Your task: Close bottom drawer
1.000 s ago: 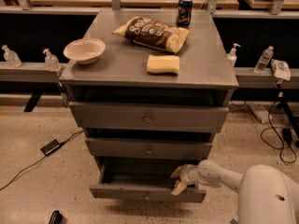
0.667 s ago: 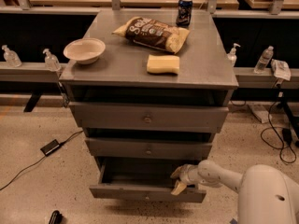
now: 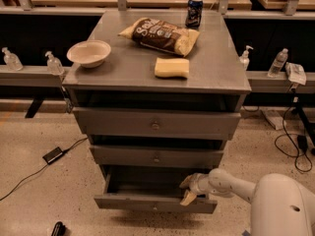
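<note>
Camera view takes in the grey cabinet rising above my gripper. The bottom drawer stands open at the foot of it. Its front runs just below my gripper and off to the left, and my gripper sits at that front's upper edge, towards the right end. My fingers are spread apart, one above the other, clamping nothing. High above, on the cabinet top, lie a chip bag, a bowl further left, a yellow sponge — and a can at the back.
</note>
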Robot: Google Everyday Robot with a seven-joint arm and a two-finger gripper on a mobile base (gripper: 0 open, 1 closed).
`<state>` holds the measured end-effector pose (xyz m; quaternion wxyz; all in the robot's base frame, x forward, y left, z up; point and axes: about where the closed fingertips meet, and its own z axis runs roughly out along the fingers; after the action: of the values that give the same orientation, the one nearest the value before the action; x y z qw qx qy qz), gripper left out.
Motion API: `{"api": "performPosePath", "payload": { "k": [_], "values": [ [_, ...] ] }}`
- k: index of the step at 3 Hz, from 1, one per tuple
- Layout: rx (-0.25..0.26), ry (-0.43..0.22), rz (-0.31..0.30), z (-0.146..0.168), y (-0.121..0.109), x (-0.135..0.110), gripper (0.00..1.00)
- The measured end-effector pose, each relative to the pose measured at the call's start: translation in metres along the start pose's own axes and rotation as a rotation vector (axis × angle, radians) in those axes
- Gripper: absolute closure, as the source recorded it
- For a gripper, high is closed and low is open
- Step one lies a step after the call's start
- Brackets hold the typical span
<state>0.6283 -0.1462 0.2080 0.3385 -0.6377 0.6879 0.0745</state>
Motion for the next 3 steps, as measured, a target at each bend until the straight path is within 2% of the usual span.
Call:
{"api": "performPosePath", "payload": {
  "k": [3],
  "values": [
    [0.0, 0.0, 0.0, 0.0, 0.0003, -0.0001, 0.0]
  ]
}}
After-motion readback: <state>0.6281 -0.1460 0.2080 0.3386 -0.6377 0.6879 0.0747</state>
